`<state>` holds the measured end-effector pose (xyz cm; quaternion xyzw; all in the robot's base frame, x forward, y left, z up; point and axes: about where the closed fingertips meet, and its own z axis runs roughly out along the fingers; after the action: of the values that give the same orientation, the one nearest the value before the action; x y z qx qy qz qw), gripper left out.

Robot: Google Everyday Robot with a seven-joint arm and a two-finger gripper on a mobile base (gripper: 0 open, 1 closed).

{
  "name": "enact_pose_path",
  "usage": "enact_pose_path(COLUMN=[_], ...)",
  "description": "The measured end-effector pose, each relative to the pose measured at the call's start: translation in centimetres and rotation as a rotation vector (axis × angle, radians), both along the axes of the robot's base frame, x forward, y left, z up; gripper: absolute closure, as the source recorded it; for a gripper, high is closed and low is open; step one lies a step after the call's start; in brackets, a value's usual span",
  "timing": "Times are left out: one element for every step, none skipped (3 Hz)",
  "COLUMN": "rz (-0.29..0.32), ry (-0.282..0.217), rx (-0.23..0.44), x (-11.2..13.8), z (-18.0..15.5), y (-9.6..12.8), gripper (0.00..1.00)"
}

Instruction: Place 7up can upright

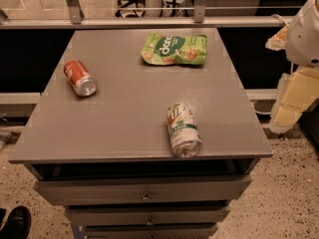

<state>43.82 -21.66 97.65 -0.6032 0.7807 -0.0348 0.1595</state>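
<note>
The 7up can [182, 129] lies on its side near the front right edge of the grey table top [129, 108], with its silver end facing the front. The green lettering and red spot face up. My gripper [293, 101] hangs at the right edge of the view, beside and off the table, to the right of the can and apart from it. The white arm [305, 33] rises above it.
A red-orange can [79, 77] lies on its side at the table's left. A green snack bag [174, 49] lies flat at the back middle. Drawers [144, 190] sit below the front edge. A black shoe [15, 222] is at the bottom left on the floor.
</note>
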Motion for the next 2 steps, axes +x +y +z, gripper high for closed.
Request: enact_pose_path(rz=[-0.006, -0.068], ry=[-0.003, 0.003], rx=[0.004, 0.035], x=[0.1, 1.2], z=[-0.1, -1.8], y=[0.2, 2.5], gripper=[0.0, 0.0])
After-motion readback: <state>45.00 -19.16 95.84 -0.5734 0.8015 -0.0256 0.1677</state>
